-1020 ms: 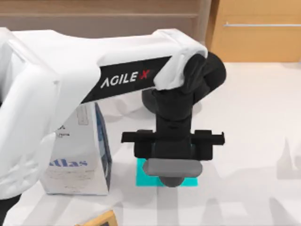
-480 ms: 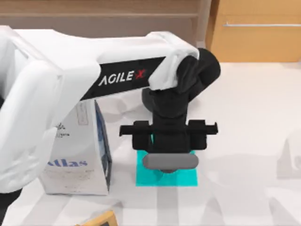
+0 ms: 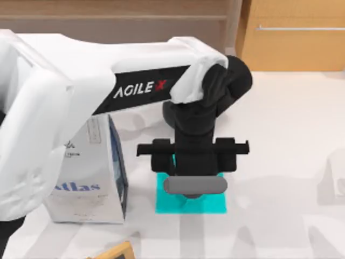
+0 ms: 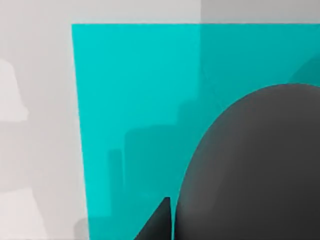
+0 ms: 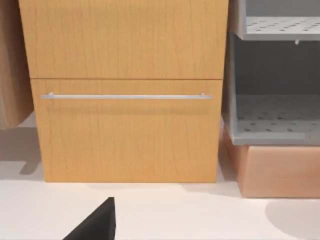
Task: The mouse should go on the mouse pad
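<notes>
The bright cyan mouse pad (image 3: 215, 205) lies flat on the white table, right of the white bag. My left gripper (image 3: 190, 190) hangs straight over it and covers most of its middle. In the left wrist view the dark rounded mouse (image 4: 250, 170) sits close to the camera above the mouse pad (image 4: 130, 90), with one dark finger (image 4: 159, 226) against its side. The gripper is shut on the mouse. I cannot tell whether the mouse touches the pad. A dark piece of my right gripper (image 5: 95, 224) shows low in the right wrist view, facing a cabinet.
A white paper bag (image 3: 86, 178) printed "atlas" stands just left of the pad, close to my left arm. A yellow-brown block (image 3: 116, 252) pokes in at the front edge. A wooden cabinet (image 3: 294, 35) and a grey shelf unit (image 5: 275, 90) stand behind the table.
Over the last second my left gripper shifted a little left and back, settling over the pad's middle. In the last half second it has held still.
</notes>
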### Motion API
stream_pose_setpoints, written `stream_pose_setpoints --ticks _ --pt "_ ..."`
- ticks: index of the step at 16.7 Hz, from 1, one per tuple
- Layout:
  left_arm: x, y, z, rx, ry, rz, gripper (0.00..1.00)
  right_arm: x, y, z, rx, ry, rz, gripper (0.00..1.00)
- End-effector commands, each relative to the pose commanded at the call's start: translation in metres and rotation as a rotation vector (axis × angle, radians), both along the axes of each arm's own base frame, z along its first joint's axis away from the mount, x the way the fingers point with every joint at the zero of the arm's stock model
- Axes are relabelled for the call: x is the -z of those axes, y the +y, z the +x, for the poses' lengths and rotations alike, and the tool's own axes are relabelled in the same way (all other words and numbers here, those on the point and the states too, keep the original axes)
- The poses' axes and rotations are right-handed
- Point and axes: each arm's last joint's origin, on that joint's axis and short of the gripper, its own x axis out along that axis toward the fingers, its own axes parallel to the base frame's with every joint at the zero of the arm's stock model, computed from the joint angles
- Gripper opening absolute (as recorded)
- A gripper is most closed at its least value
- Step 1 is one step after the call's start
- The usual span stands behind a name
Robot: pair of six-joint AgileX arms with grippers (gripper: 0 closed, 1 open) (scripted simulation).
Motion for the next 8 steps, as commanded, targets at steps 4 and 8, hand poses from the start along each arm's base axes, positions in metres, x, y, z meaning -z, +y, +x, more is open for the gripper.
stream_pose_setpoints --ticks 4,8 --pt "0.0 0.0 0.0 0.0 0.0 0.0 0.68 0.0 0.0 0.0 0.0 0.0 0.0 1.0" --pt "0.0 0.0 0.0 0.0 0.0 0.0 0.98 0.0 0.0 0.0 0.0 0.0 0.0 1.0"
